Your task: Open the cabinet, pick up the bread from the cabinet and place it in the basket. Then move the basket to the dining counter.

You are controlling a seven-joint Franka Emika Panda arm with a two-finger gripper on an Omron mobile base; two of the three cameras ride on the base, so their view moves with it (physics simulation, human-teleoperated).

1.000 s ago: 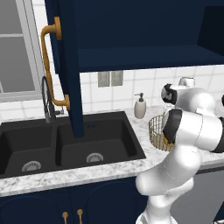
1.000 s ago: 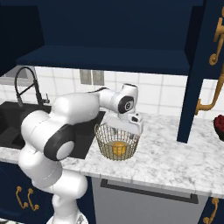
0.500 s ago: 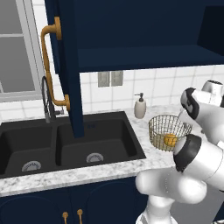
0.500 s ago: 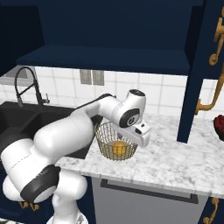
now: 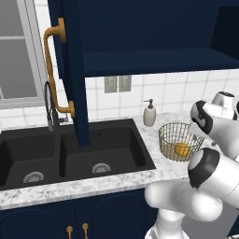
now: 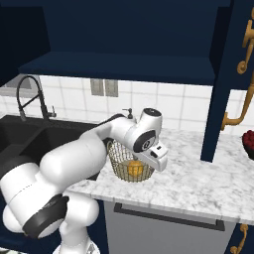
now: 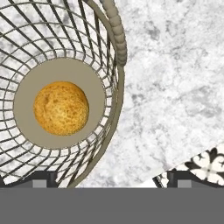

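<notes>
The round wire basket stands on the marble worktop right of the sink, with the golden bread lying on its floor. My gripper hangs open just over the basket's right edge. In the hand view the basket rim runs between the two fingertips, one inside the basket and one outside. The navy cabinet stands open above, its door swung out with a long brass handle. The dining counter is out of view.
A white soap dispenser stands behind the basket by the tiled wall. The black double sink and faucet lie to the left. The other open cabinet door hangs over the worktop to the right, near something red. Bare marble lies beside the basket.
The hand has dropped from above the basket down to its right rim while the arm swung round. Basket and bread have stayed put; the gripper has stayed open.
</notes>
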